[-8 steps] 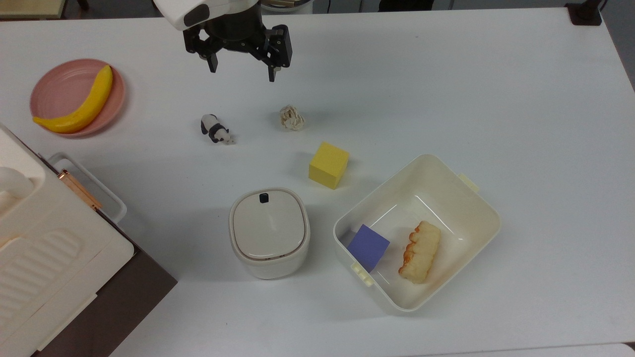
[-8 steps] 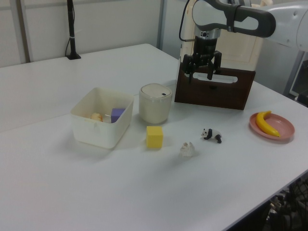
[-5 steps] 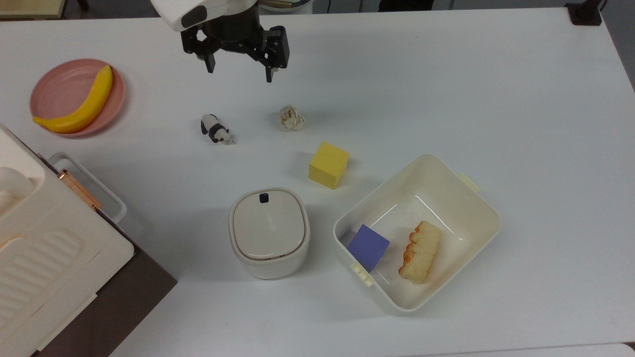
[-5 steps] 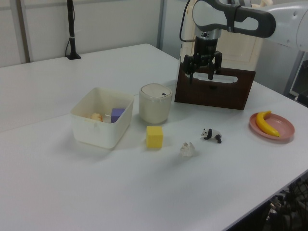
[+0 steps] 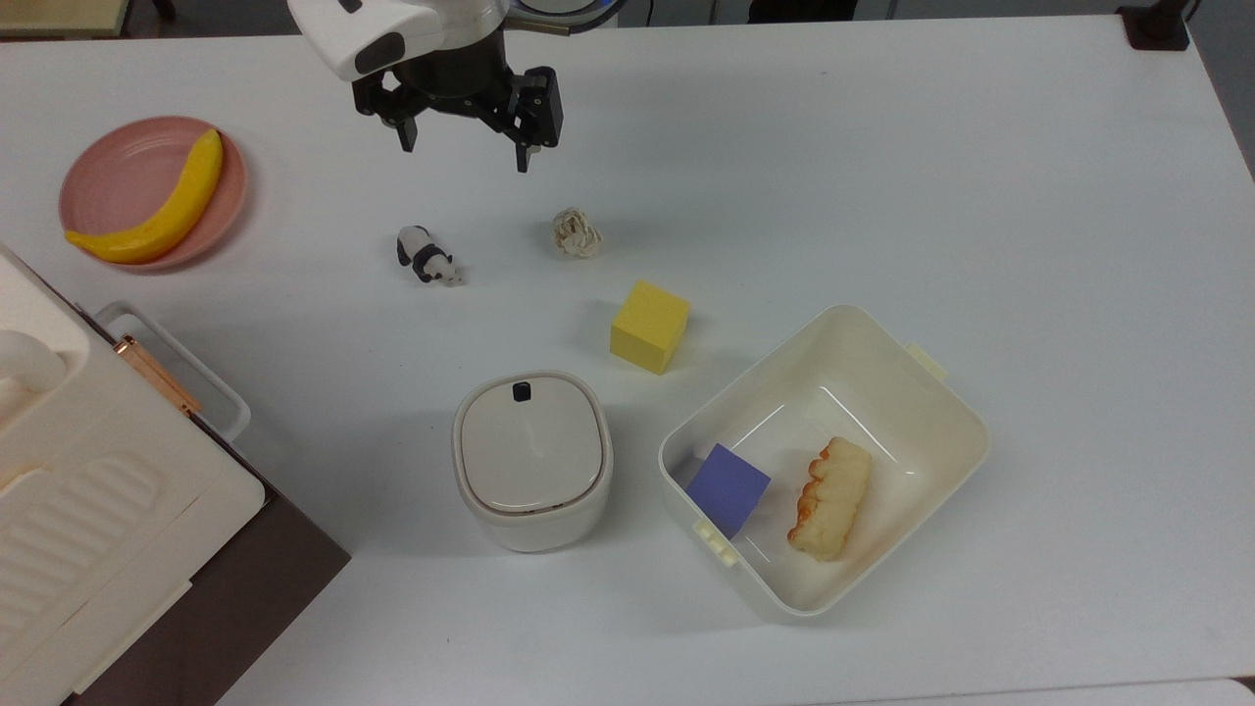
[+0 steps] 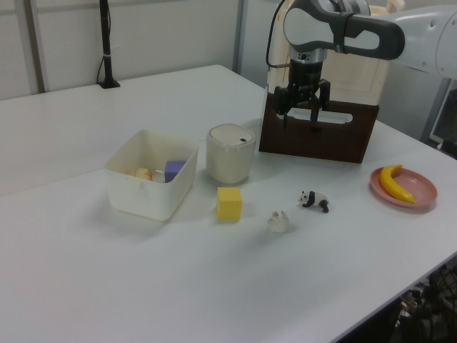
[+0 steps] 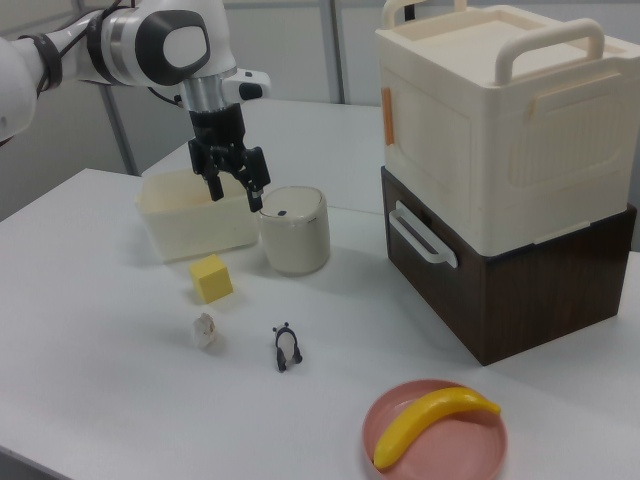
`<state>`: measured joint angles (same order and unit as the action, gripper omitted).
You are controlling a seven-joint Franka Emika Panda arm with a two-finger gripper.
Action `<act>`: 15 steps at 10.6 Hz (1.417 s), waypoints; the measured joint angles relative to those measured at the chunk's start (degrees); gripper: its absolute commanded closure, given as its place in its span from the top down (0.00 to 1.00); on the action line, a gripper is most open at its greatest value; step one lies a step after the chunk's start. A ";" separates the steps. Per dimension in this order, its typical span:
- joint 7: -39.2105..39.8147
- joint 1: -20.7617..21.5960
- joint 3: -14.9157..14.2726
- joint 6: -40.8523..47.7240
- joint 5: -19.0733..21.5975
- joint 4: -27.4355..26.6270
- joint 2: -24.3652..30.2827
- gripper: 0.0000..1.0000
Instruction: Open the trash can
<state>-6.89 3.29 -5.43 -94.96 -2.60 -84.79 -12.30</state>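
We find the gripper (image 5: pixel 461 157) raised above the table (image 5: pixel 882 147), fingers spread apart and holding nothing, near the top view's upper edge. Just below it in the top view lie a toy panda (image 5: pixel 425 256) and a crumpled paper ball (image 5: pixel 577 233). Further down sits a yellow cube (image 5: pixel 649 327). The trash can (image 5: pixel 531 458) stands upright beyond the cube, well apart from the gripper, lid (image 5: pixel 530 443) closed and flat. Its black button (image 5: pixel 522 391) sits at the lid edge toward the top view's top, facing the gripper side. We note its footprint is nearly square, slightly longer along the button line. Beside it, on the top view's right, is a cream tub (image 5: pixel 941 412).
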 measured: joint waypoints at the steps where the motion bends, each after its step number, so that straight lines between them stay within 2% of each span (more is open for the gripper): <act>1: 0.00 0.00 0.00 0.00 0.00 0.00 0.00 1.00; 6: 0.04 0.00 0.00 -0.63 -0.02 -0.02 -0.61 1.00; 7: 0.04 0.00 0.00 -1.29 -0.02 -0.02 -0.87 0.95; 9: 0.08 0.00 0.03 -3.00 -0.01 -0.06 -1.67 0.78; 11: 0.49 0.01 0.07 -4.25 -0.01 -0.06 -2.45 0.81; 13: 3.53 0.01 0.10 -4.30 -0.01 -0.12 -2.52 1.00; 15: 6.74 0.01 0.10 -4.30 -0.01 -0.54 -2.54 1.00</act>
<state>-0.15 3.30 -5.32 -99.27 -2.62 -85.33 -14.84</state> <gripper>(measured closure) 0.141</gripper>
